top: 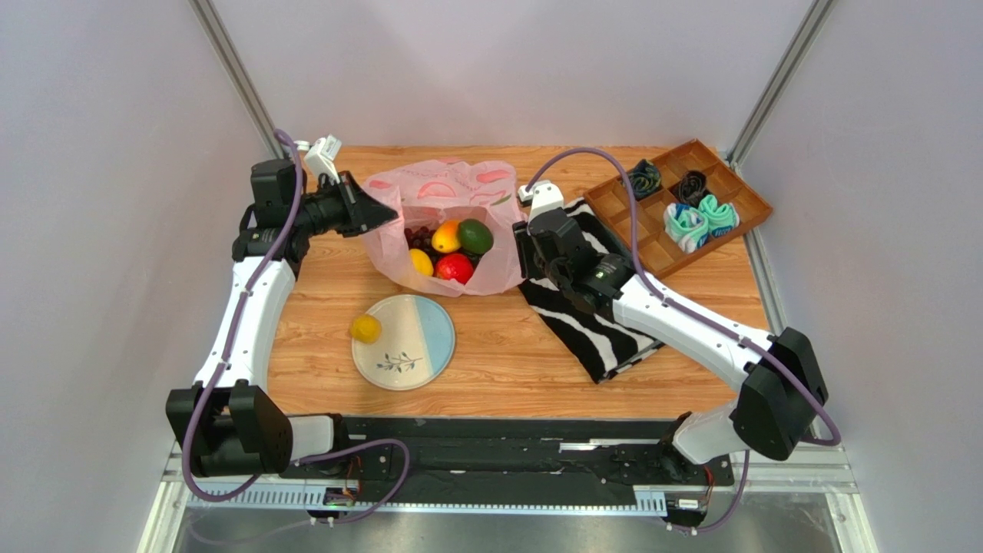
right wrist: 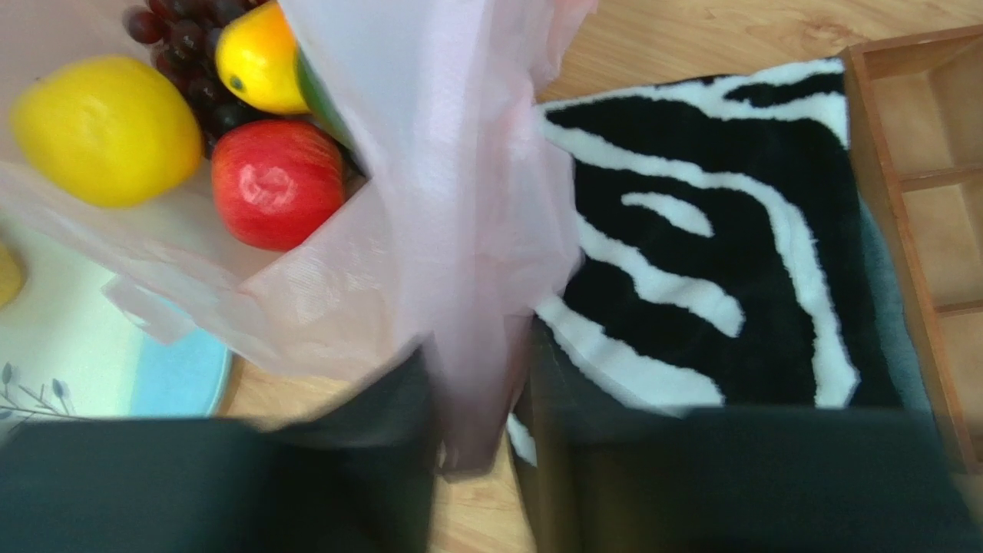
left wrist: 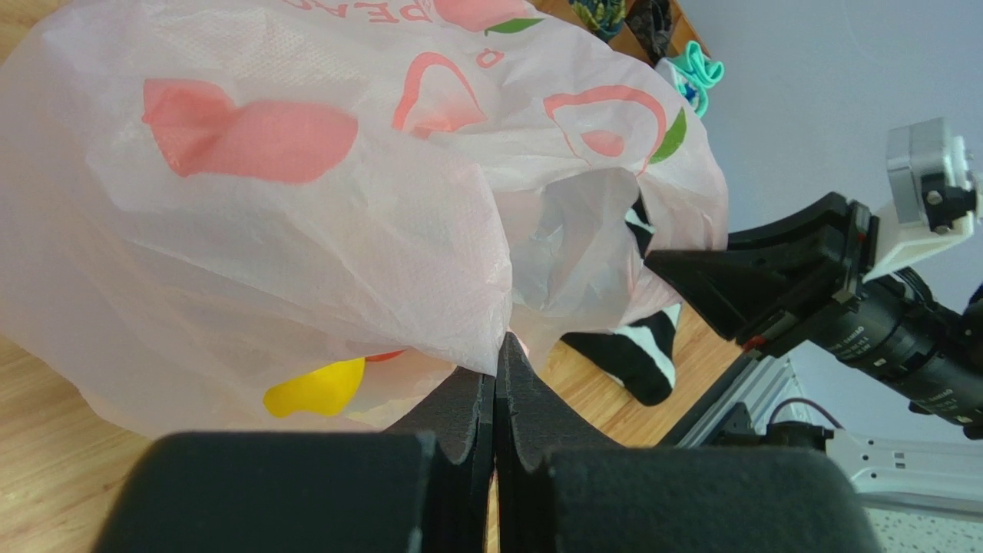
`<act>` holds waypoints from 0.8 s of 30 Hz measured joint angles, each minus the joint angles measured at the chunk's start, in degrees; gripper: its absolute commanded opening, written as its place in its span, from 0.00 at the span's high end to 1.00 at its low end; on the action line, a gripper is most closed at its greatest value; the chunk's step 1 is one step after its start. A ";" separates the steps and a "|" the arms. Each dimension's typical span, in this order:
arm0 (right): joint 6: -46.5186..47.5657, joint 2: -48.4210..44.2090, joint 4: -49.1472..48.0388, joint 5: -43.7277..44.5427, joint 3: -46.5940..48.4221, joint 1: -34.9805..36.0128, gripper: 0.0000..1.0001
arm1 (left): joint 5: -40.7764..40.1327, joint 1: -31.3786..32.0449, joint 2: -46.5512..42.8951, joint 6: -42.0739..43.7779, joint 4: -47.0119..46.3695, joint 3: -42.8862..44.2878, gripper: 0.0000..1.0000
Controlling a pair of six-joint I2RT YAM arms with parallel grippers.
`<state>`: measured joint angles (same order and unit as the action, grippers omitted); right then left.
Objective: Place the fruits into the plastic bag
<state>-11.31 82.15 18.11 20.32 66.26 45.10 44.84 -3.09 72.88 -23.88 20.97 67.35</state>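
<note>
The pink plastic bag (top: 444, 190) lies open at mid table. Inside it are the orange-yellow mango (top: 447, 236), the green fruit (top: 474, 236), the red fruit (top: 455, 267), one lemon (top: 421, 262) and the dark grapes (top: 420, 239). The second lemon (top: 366, 328) sits at the left rim of the plate (top: 410, 357). My left gripper (left wrist: 498, 357) is shut on the bag's left edge (left wrist: 289, 207). My right gripper (right wrist: 479, 357) stands at the bag's right edge, its jaws apart with bag film (right wrist: 462, 230) hanging between them.
A zebra-striped cloth (top: 594, 311) lies under the right arm, right of the bag. A wooden compartment tray (top: 750, 205) with rolled teal and black cloth bundles (top: 698, 219) stands at the back right. The plate is in front of the bag.
</note>
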 measured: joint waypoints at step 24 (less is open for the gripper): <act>11.78 19.47 -0.83 -2.12 32.04 -1.81 1.00 | 5.31 -7.50 7.76 -10.47 -7.78 13.75 1.00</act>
<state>0.47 101.62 17.28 18.20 98.30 43.29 50.15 -10.59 80.64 -34.35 13.19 81.10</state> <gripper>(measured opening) 0.007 0.007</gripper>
